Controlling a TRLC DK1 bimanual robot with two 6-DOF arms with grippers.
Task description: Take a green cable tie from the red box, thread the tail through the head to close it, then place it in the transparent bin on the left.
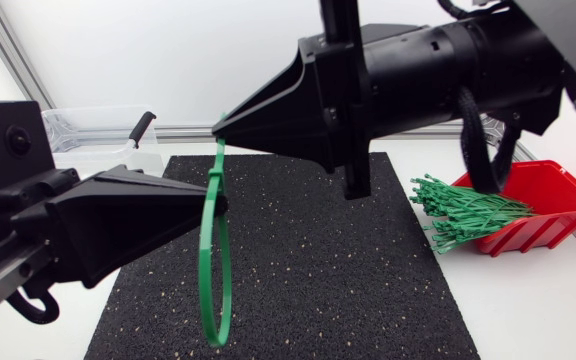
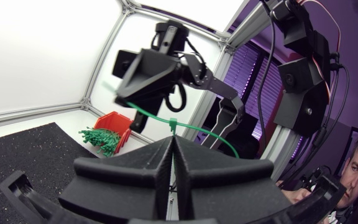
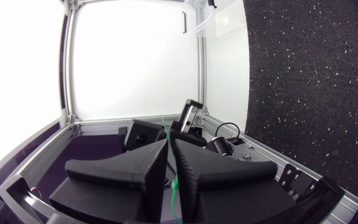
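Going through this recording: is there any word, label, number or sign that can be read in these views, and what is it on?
None. No readable print shows on the red box, the bundled green ties, the looped cable tie, the transparent bin, the black mat, the left gripper or the right gripper.

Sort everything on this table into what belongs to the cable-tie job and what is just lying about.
Belongs to the job:
- green cable tie, looped, held by the left gripper and the right gripper
- bundle of spare ties in the red box
- transparent bin

Just there:
- black speckled mat
- white table
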